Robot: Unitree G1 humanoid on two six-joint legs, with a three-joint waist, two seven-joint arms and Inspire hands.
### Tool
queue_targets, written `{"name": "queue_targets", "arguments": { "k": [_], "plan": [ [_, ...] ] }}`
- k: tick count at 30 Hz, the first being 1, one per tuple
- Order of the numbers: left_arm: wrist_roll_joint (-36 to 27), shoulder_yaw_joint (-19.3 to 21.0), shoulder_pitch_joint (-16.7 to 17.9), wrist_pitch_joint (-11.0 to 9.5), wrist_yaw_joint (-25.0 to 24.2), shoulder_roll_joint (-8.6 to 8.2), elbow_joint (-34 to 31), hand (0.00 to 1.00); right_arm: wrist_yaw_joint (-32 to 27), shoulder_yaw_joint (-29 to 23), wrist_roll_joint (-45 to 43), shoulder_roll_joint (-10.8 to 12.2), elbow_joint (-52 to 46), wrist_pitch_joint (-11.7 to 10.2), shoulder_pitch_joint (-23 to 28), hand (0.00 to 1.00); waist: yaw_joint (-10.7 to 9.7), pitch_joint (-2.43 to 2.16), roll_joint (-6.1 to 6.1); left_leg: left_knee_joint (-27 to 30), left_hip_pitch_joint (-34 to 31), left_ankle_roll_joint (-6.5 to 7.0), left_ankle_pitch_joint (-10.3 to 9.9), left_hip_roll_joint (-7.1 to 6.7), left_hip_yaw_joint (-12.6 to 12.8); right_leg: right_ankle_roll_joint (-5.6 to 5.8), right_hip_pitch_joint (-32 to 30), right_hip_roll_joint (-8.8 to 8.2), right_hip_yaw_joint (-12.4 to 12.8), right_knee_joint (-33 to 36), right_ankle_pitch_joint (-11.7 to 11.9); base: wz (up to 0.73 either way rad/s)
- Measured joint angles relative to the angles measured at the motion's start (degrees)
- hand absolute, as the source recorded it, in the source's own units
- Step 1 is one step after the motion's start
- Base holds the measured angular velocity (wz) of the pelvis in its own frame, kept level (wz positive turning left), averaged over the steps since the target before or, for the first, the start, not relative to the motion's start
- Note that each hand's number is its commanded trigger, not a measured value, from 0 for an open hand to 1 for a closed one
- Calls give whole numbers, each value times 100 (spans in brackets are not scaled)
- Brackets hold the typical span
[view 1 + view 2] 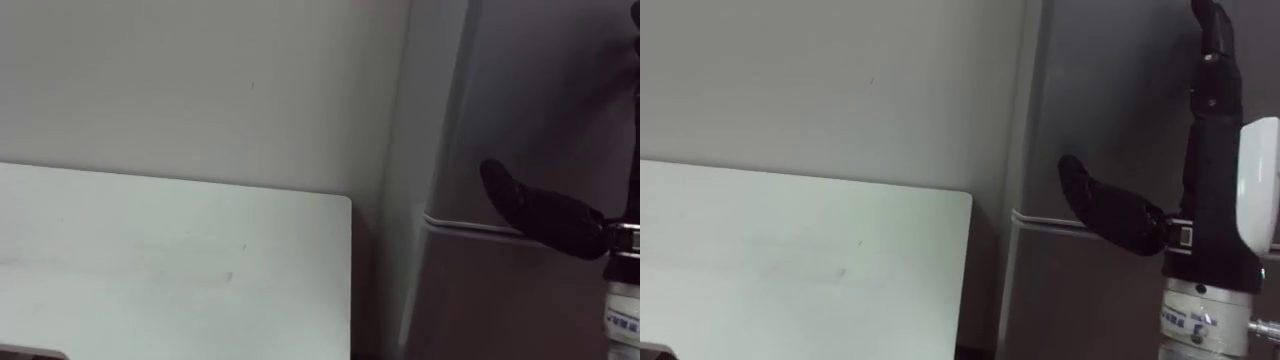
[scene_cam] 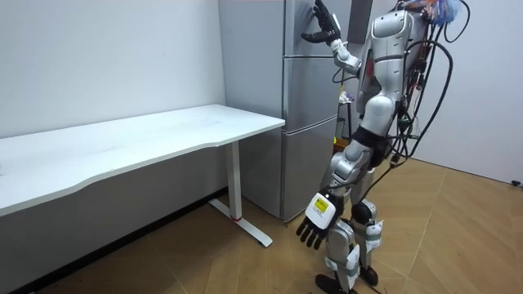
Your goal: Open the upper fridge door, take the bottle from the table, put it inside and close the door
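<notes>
We stand close before the fridge, with the white surface at our left. The upper door is shut, so we judge the step in hand is to open it. The right hand is raised in front of this door. It is released and grasps nothing: the fingers point straight up and the thumb is spread out to the side, just above the seam to the lower door. If the palm already touches the door, we cannot tell. The left hand hangs beside the thigh with relaxed fingers and is empty too. So neither hand carries the bottle, and where it is we cannot tell.

To do this step well, we should first find the free edge of the upper door; on which side it opens is not clear from here. We should then bring the fingers to that edge, curl them behind it and get a firm hold before any pull. The pull should be slow and follow the arc of the hinge, not go straight back. The body is near the fridge, so a small step away may be needed to give the door room. The door should end wide open, so that the bottle can pass later
</notes>
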Motion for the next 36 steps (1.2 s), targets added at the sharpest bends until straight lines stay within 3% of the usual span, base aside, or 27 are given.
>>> {"name": "queue_targets", "arguments": {
  "k": [7,13,17,21,25,29,32,36],
  "plan": [
    [333,5,-5,9,-150,41,-140,0,-112,-36,-33,-130,404,16,-39,0,6,3,-112,74,7,32,19,-51,-76,17,64,-34,-100,-102,-15,8],
    [355,7,6,88,-250,60,-168,0,-194,-164,-206,-140,668,-86,-53,0,8,1,-110,85,-9,72,43,-97,-140,52,74,-26,-109,-96,-2,6],
    [359,7,24,112,-209,102,-310,0,-331,-184,-534,-274,1054,-137,-137,0,6,-3,-98,194,-83,81,37,-96,-184,51,63,-54,-145,-90,5,6],
    [364,18,52,341,-221,102,-528,0,-508,-202,-1138,-406,1604,-134,-294,0,26,-9,-88,201,-99,92,61,-98,-203,70,48,-64,-191,-84,18,2],
    [363,14,33,373,-241,104,-677,0,-600,-215,-1150,-432,1859,-112,-347,0,28,-12,-89,274,-161,102,95,-115,-295,106,56,-67,-265,-86,38,12],
    [357,10,93,382,-239,101,-694,0,-668,-253,-1151,-458,2024,-33,-346,0,96,-31,-78,279,-188,99,127,-130,-313,131,25,-87,-278,-78,60,3],
    [357,11,184,396,-239,101,-740,0,-700,-279,-1150,-478,2159,-28,-346,0,121,-71,-69,277,-194,123,152,-152,-325,155,2,-104,-280,-74,92,0],
    [352,34,193,438,-242,103,-815,0,-683,-350,-1149,-512,2234,14,-347,0,141,-79,-70,276,-199,163,176,-184,-339,173,-7,-131,-271,-60,112,2]
  ]
}}
